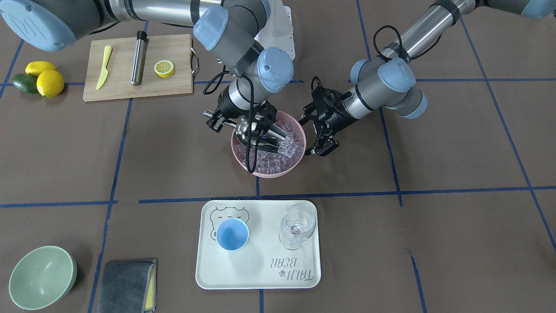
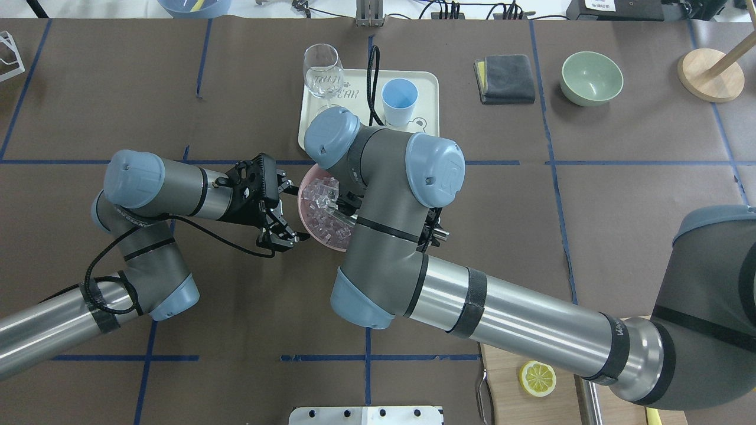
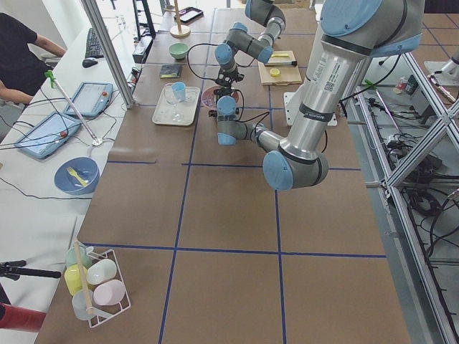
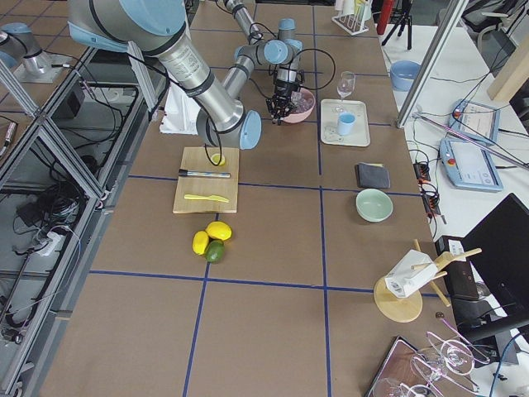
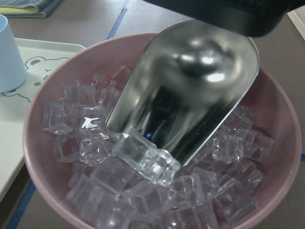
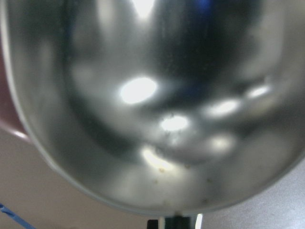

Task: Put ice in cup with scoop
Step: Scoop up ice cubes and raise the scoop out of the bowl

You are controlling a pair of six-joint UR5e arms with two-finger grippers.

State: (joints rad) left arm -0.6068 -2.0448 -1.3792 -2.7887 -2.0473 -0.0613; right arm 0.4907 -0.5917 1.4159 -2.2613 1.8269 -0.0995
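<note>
Right gripper (image 1: 241, 122) has its jaws clenched on the scoop (image 5: 190, 90), lip dug into the ice (image 5: 143, 164) in the pink bowl (image 5: 286, 157). Left gripper (image 1: 323, 149) sits beside the bowl's rim; can't tell its jaws. Cup (image 1: 232, 234) stands beyond the bowl, well apart. Any tilt carrying over and cubes probably slide off.

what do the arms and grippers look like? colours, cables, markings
Left arm and right arm: silver tubes, grey joints, light-blue round caps, black bands. Left gripper and right gripper: black two-finger units, black cables looping at the wrists. White lettering on some bands.
</note>
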